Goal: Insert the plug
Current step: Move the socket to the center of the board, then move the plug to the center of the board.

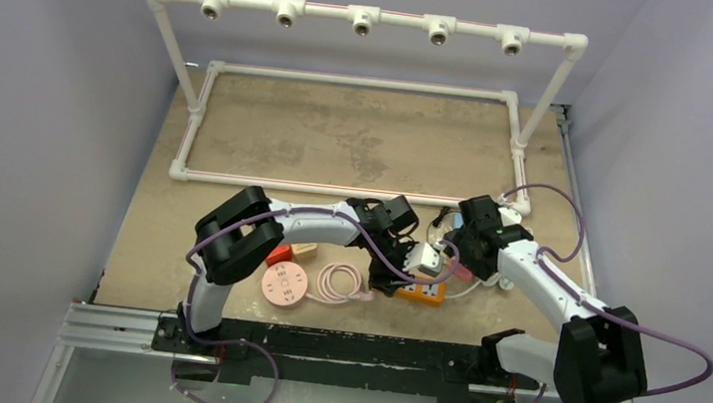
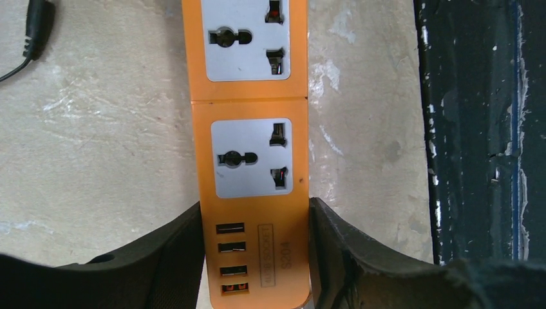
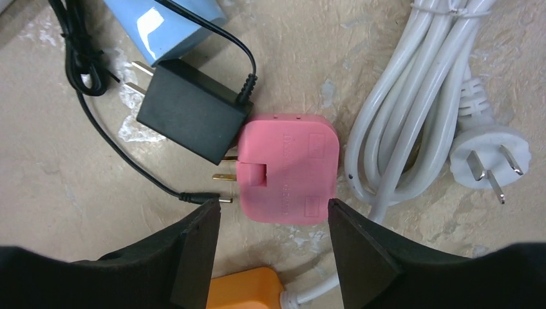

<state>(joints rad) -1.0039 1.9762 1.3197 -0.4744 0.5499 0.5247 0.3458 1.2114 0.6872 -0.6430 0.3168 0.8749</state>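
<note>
An orange power strip [image 2: 248, 96] with grey sockets and USB ports lies on the table; it shows in the top view [image 1: 421, 292] too. My left gripper [image 2: 254, 257] is shut on its USB end, one finger against each long side. A pink plug adapter [image 3: 288, 168] with brass prongs pointing left lies flat on the table. My right gripper [image 3: 273, 222] is open just above it, its fingertips level with the adapter's near edge, holding nothing. The orange strip's end [image 3: 244, 290] and its white cord show between the right fingers.
A black adapter [image 3: 190, 109] with a thin black cable lies touching the pink plug's left side. A blue object [image 3: 169, 26] is behind it. A coiled white cord [image 3: 412, 96] with a white plug [image 3: 489, 158] lies right. A pink disc [image 1: 284, 284] and pink coiled cable [image 1: 336, 281] lie left.
</note>
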